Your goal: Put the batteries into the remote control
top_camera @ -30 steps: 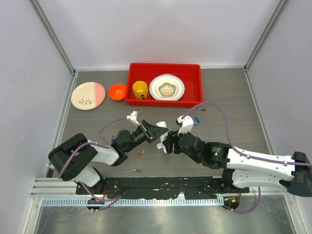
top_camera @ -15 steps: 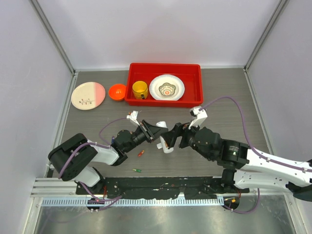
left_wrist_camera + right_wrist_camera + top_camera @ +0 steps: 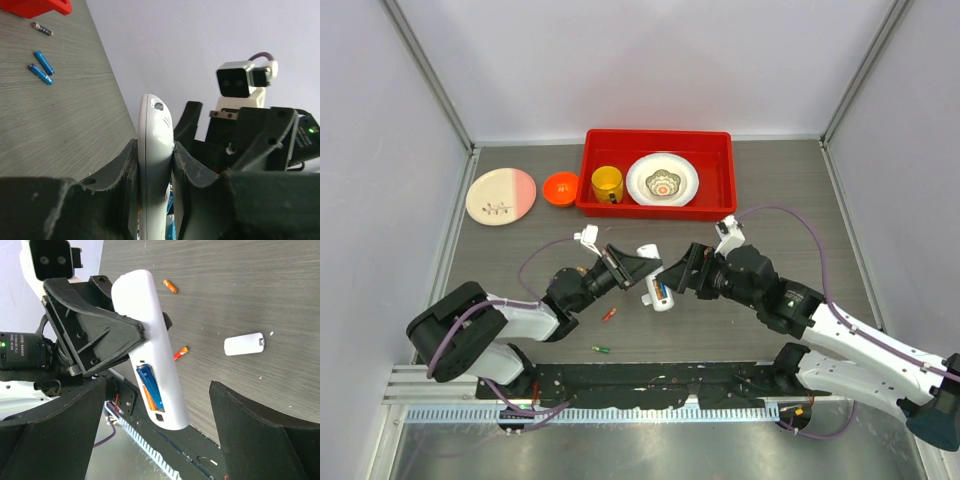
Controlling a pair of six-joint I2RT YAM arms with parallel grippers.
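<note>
Grey tabletop below: left gripper pinches the remote control mid-body, clear of it; right gripper spread, empty, just beside. Batteries sit in its open back. Prob. light, stiff, slick plastic, so hold by long edges.

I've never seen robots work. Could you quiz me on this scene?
1. True or false: the right fingers are clamped on the remote control.
2. Where is the back cover? A on the table; B fitted on the remote; C between the right fingers.
3. In the left wrist view, how many blue batteries lie on the table?
Key: 1 false, the left fingers hold it; 2 A; 3 two.
</note>
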